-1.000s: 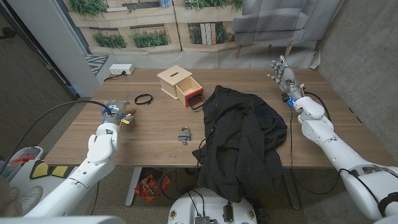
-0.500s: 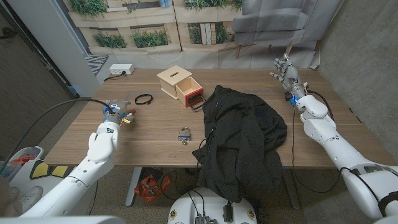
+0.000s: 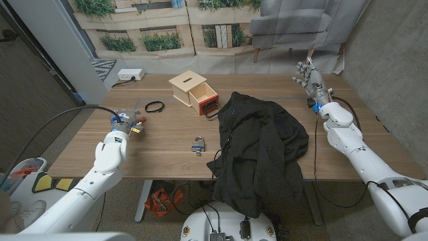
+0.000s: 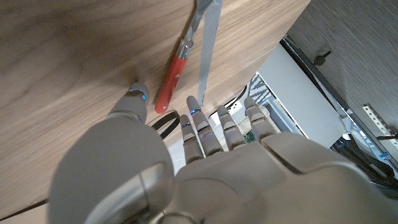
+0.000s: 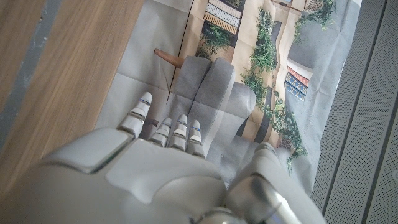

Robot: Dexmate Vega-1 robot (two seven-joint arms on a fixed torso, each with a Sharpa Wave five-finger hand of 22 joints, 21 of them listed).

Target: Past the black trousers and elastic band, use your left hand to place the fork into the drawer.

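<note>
Now left hand (image 3: pixel 124 120) mid-left, fingers spread, empty, above the red-handled fork (image 4: pixel 176 70). Right hand (image 3: pixel 309 75) upper right, open, holding nothing. Drawer (image 3: pixel 204 98) upper centre.

Right hand (image 3: pixel 309 73) has drifted toward the table's far edge (left apparently unmoved).

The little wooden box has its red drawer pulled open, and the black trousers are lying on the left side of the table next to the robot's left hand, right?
Not quite. The wooden box does have its red drawer pulled open, but the black trousers lie on the right side of the table, away from the left hand. The head view shows this.
</note>
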